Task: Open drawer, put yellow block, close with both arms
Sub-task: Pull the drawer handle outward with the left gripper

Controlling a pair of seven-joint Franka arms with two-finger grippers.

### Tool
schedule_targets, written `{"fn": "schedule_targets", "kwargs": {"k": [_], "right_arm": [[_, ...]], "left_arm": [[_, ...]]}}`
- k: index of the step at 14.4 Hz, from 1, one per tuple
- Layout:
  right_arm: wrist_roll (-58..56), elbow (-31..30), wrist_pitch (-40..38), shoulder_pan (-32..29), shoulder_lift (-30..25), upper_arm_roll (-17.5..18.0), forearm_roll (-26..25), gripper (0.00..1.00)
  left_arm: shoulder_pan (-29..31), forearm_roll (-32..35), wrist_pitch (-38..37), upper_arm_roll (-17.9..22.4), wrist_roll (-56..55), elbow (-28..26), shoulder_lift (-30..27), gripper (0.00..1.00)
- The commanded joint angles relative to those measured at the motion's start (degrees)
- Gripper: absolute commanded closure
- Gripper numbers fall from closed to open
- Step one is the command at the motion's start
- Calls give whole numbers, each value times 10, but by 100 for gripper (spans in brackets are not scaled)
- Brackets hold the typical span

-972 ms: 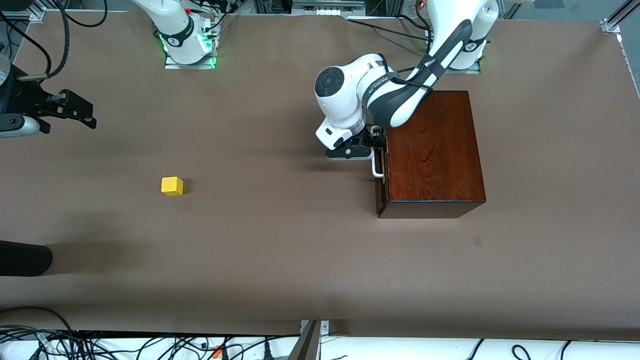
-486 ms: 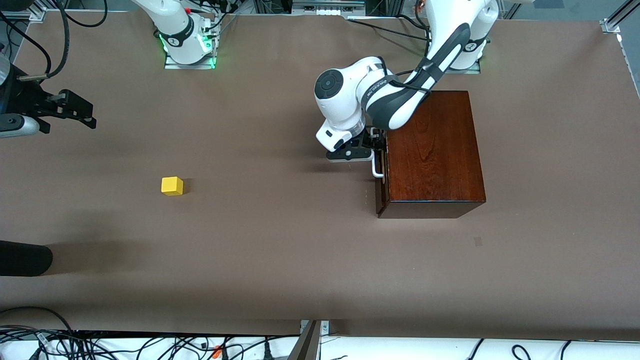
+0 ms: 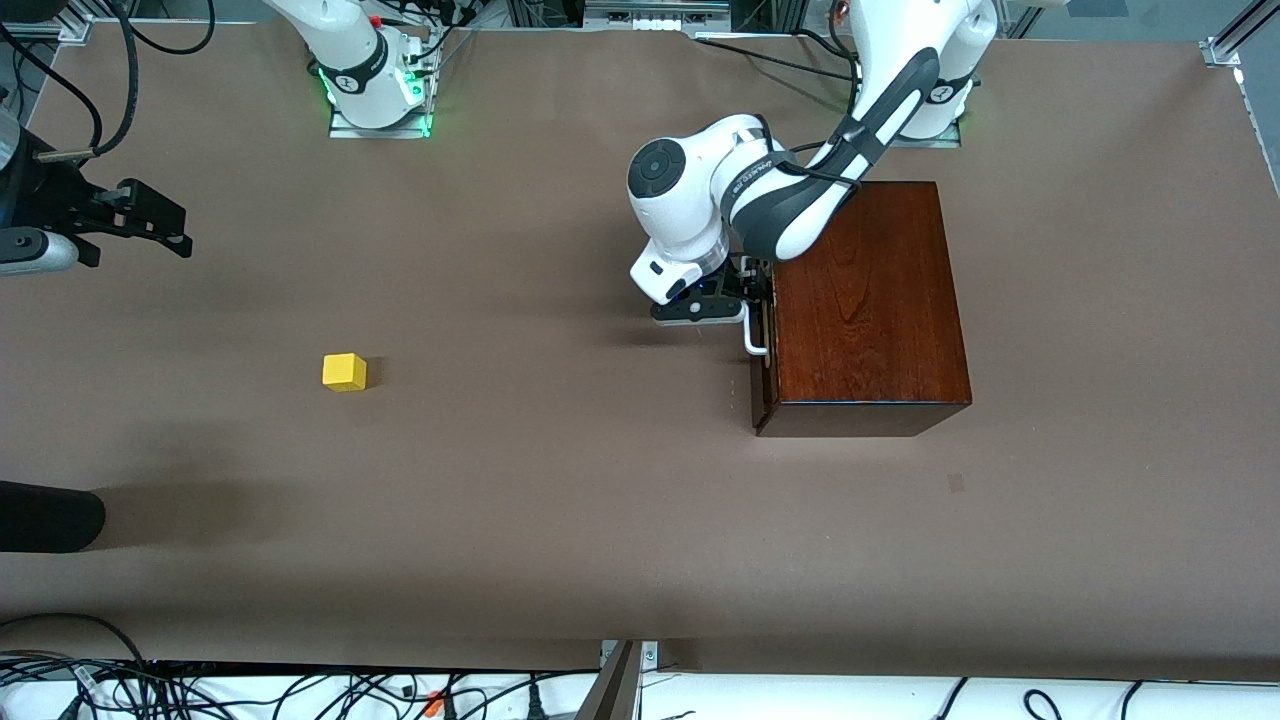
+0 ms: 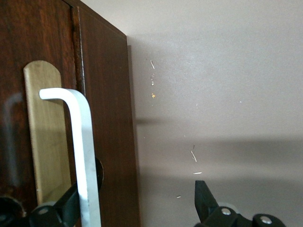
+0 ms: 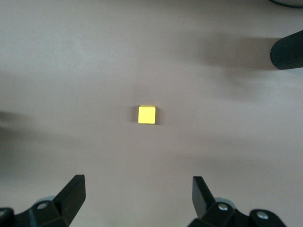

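Note:
The dark wooden box (image 3: 870, 300) stands toward the left arm's end of the table, and its drawer (image 3: 762, 380) looks pushed in. The drawer's white handle (image 3: 756, 338) faces the right arm's end. My left gripper (image 3: 752, 292) is low at the drawer front and open. In the left wrist view the handle (image 4: 83, 156) runs just inside one finger (image 4: 64, 210), while the other finger (image 4: 204, 198) is wide of it over the table. The yellow block (image 3: 344, 371) lies on the table toward the right arm's end. My right gripper (image 3: 140, 215) hangs open above that end, with the block (image 5: 147, 115) ahead of its fingertips (image 5: 137, 194).
A black rounded object (image 3: 50, 515) sticks in over the table edge near the front camera at the right arm's end, also seen in the right wrist view (image 5: 286, 49). Brown tabletop (image 3: 560, 450) stretches between block and box. Cables lie along the front edge.
The left arm's wrist has shifted very slightly at the drawer handle. The block, the box and the right gripper have not moved.

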Motion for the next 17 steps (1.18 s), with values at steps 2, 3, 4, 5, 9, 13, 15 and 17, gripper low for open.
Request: {"fn": "schedule_targets", "kwargs": {"k": [2,3,4,5,9,13,15,17], "right_arm": [[3,14,-5,-3,6,-1,11,0],[3,14,-5,-3,6,-1,11,0],[3,14,-5,-3,6,-1,11,0],[3,14,-5,-3,6,-1,11,0],[3,14,-5,-3,6,-1,11,0],[3,13,-5,-3,6,-4,11,0],[3,14,-5,-3,6,-5,11,0],[3,14,-5,-3,6,-5,11,0]], "left_arm": [[-5,20,0,-1,-17,12,10,0],[-5,18,0,-1,-18,13,12,0],[-6,18,0,-1,-20,13,13,0],[-6,18,0,-1,-22,13,13,0],[-12,17,11,-2,-35,13,14,0],[-23,13,9,-2,-35,38,25,0],[-27,13,10,-2,-40,40,28,0],[-32,11,10,-2,-42,42,29,0]]}}
